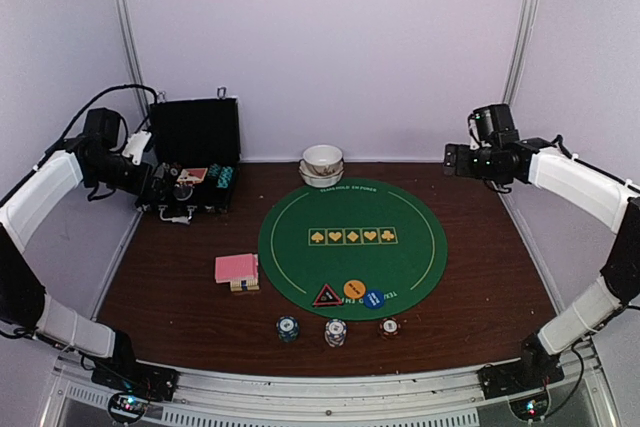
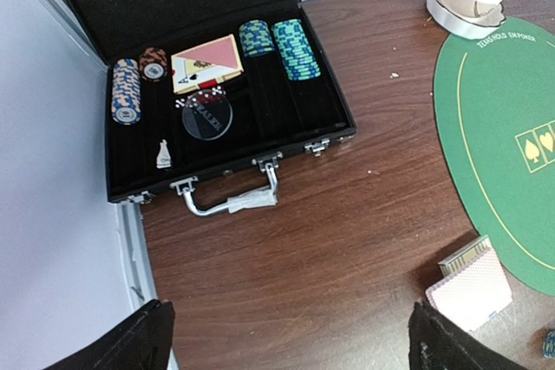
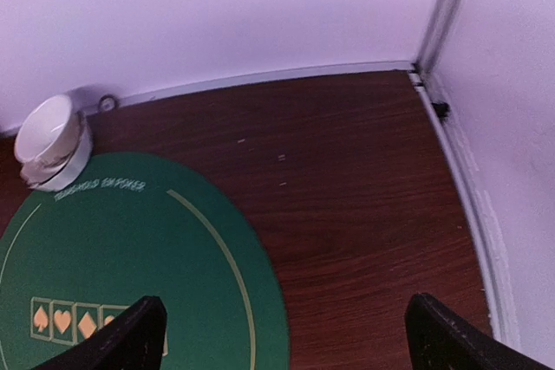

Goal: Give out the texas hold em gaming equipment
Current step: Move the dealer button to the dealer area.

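On the dark wood table (image 1: 480,277), centre: round green poker mat (image 1: 300,247), printed with a row of five suit boxes. Lying on its near edge, close together: red-rimmed triangle marker (image 1: 327,295), orange disc (image 1: 354,289), blue disc (image 1: 373,298). Just off the mat, toward the arms, three short chip stacks spaced apart: teal stack (image 1: 288,327), white stack (image 1: 335,331), brown stack (image 1: 389,327). Left of the mat: pink-backed card deck (image 1: 237,268). Far left: black case (image 1: 195,152), lid up, holding rows of chips and a card pack. Far edge of the mat: stacked white bowls (image 1: 322,164). Left gripper (image 2: 289,322), raised beside the case – jaws spread wide, nothing held. Right gripper (image 3: 282,331), raised at far right – jaws likewise wide, empty.
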You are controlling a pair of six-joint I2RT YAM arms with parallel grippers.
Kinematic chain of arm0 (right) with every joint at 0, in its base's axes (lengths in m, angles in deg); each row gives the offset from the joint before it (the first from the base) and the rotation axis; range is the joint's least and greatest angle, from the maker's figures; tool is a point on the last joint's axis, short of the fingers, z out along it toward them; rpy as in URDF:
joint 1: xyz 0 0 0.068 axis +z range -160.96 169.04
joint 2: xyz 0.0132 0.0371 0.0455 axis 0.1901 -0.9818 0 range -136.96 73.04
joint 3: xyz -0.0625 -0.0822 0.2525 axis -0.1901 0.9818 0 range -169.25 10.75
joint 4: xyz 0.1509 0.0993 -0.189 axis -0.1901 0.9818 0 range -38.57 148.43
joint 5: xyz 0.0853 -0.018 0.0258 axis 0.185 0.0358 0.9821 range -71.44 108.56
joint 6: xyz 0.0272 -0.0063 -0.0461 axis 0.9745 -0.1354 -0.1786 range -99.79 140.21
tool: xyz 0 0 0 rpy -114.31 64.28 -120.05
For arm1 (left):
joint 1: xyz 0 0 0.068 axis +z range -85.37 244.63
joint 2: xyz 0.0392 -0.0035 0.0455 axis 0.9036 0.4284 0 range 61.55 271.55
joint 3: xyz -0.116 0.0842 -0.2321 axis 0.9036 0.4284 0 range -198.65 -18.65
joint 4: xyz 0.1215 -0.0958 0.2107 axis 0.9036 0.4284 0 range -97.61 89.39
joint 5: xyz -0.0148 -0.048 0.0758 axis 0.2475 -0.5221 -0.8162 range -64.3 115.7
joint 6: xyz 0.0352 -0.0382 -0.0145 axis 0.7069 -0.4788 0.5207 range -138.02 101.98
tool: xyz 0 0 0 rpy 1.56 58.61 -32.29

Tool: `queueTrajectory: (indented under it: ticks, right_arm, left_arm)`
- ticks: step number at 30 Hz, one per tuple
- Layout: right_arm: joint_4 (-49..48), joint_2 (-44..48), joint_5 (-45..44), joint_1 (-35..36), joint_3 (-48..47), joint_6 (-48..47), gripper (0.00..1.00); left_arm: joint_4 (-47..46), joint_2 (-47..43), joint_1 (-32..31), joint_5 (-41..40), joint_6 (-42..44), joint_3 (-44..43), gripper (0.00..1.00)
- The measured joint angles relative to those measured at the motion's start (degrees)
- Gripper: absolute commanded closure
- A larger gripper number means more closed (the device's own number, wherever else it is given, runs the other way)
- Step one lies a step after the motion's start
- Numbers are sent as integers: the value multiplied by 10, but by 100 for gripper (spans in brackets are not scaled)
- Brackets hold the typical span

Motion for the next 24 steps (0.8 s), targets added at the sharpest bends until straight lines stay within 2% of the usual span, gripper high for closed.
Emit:
queueTrajectory:
  ticks: [3, 6, 10, 15, 19, 24]
  right_arm:
    - [19, -3, 5, 80, -10, -2, 1]
    - [34, -12, 7, 145, -18, 0, 6]
    - [54, -52, 7, 222, -37, 1, 14]
    - [74, -119, 19, 329, -51, -4, 16]
    - [82, -159, 41, 392, -51, -9, 19]
    - [84, -206, 71, 431, -54, -21, 22]
  left_arm:
    - [27, -1, 0, -3, 11, -26, 2]
    - [52, -3, 2, 0, 21, -29, 2]
    - [83, -3, 2, 3, 38, -29, 2]
    - [112, -3, 2, 8, 57, -29, 2]
    - [128, -3, 2, 26, 67, -29, 2]
    - [148, -2, 2, 45, 75, -40, 2]
